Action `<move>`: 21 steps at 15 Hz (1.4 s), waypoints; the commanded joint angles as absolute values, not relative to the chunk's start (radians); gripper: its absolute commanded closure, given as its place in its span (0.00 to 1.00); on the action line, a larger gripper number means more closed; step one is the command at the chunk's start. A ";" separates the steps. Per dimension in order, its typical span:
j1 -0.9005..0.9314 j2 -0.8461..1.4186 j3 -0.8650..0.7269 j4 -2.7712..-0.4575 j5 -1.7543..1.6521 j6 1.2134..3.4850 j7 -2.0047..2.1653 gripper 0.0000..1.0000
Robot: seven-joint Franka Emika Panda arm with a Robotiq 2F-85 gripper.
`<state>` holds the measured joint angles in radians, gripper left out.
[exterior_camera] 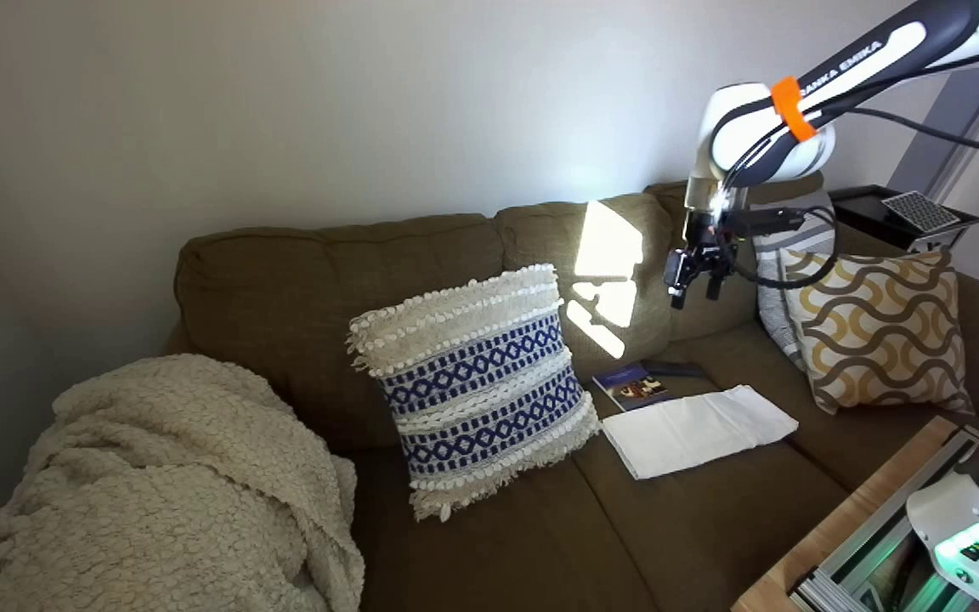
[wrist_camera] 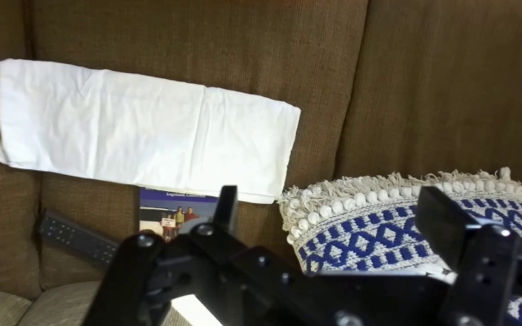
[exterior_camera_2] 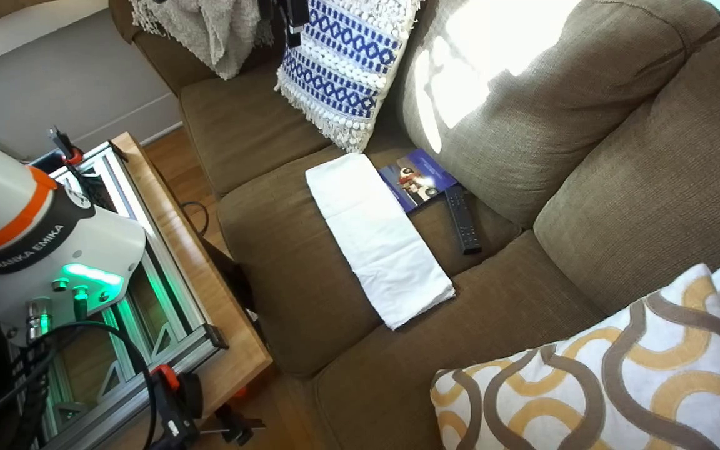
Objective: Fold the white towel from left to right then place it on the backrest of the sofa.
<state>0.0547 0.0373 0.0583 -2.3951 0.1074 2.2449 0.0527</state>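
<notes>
White towel [exterior_camera_2: 379, 240] lies flat on sofa [exterior_camera_2: 269, 250], presumably for easy folding; empty pincer [exterior_camera: 696, 294] hangs clear, jaws spread, likely for grasping.

White arm [exterior_camera: 851, 72], black panels [exterior_camera: 948, 36] lettered FRANKA EMIKA, an orange band [exterior_camera: 793, 109], looping black cables [exterior_camera: 787, 285]; the white base [exterior_camera_2: 100, 240] carries a green light strip [exterior_camera_2: 92, 274]; silver screws [wrist_camera: 205, 229] dot the black hand [wrist_camera: 330, 201].

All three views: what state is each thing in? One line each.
Towel: flat on the seat, creased, looks folded; not on the backrest.
Gripper: open, holding nothing.
Blue pillow: leaning against the backrest.
Yellow pillow: propped up.
Grey pillow: propped behind it.
Booklet: flat, picture up.
Remote: flat, buttons up.
Blanket: heaped, rumpled.
Base light: lit green.
</notes>
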 commanded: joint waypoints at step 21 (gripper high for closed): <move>0.233 0.554 0.047 -2.222 0.011 2.404 0.354 0.00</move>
<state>0.1655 0.4654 0.0802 -2.2503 0.0756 2.3677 0.2516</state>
